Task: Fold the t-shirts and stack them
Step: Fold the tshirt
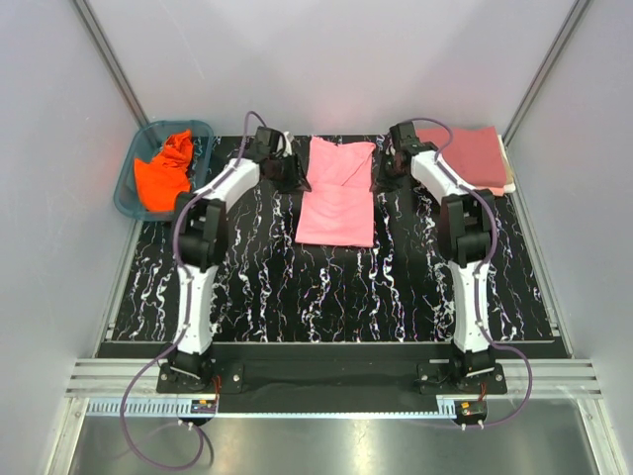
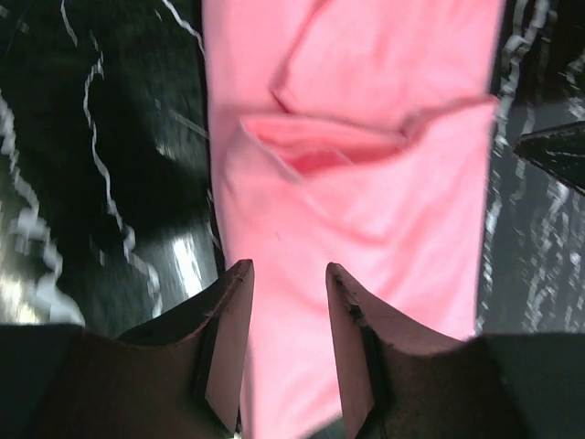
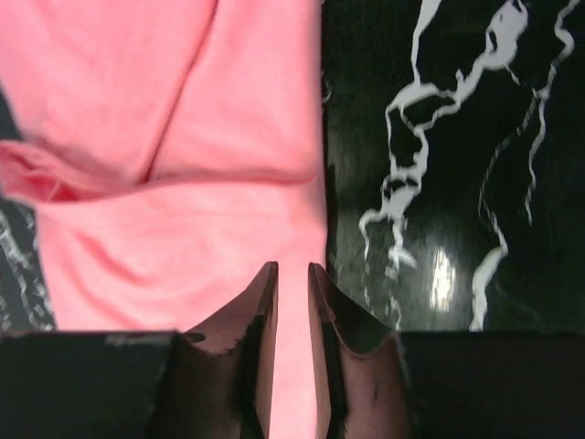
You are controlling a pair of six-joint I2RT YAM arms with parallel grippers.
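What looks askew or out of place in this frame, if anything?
Nothing spilled or damaged. The pink t-shirt lies unevenly folded, creased near its collar; the orange t-shirt sits crumpled in the teal basket.

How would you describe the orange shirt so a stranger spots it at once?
Start at the black marbled table. At its far left corner sits a teal basket, the orange shirt crumpled inside. The pink shirt and red shirt lie flat instead.

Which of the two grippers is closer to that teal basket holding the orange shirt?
Left. The left gripper is right of the teal basket, at the pink t-shirt's left edge; the right gripper is farther off, at that t-shirt's opposite edge.
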